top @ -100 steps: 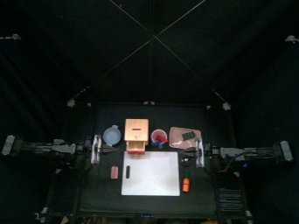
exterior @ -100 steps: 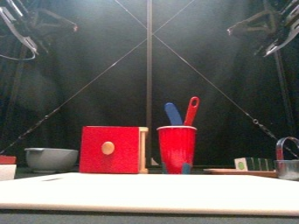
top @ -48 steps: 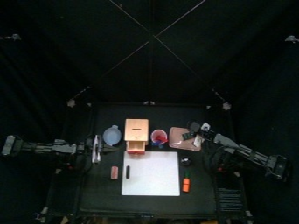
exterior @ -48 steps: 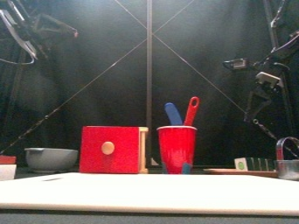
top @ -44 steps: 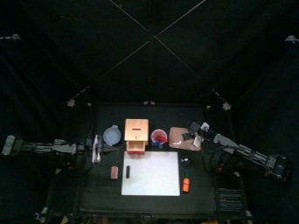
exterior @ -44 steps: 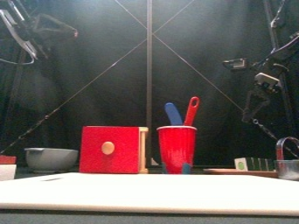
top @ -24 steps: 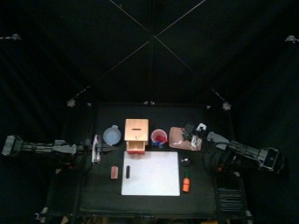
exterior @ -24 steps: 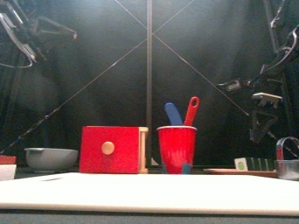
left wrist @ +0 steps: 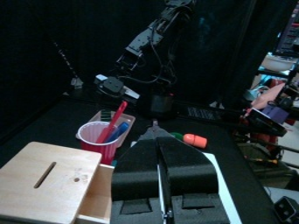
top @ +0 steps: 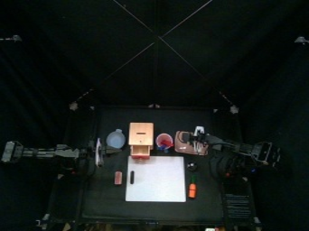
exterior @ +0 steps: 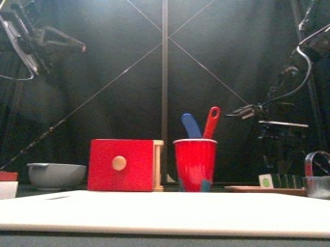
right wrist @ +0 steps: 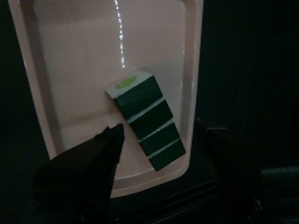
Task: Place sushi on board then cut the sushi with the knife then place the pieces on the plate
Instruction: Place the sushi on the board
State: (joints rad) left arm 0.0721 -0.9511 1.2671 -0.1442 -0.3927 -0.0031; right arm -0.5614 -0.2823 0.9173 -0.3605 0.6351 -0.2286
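The right tool [right wrist: 163, 133], jaws spread, hangs over the pink tray [right wrist: 82, 70]. The sushi roll [right wrist: 149, 118] lies on that tray between the jaws, its long axis nearly along the tool's reach, so closing should pinch its narrow sides. The white board [top: 157, 180] lies at 7 o'clock from the tray; the left tool [left wrist: 160, 144], jaws together and empty, rests well apart at the board's 10 o'clock

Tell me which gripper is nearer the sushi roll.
Right. The right gripper hangs above the sushi roll on the pink tray; the left gripper rests at the table's left side.
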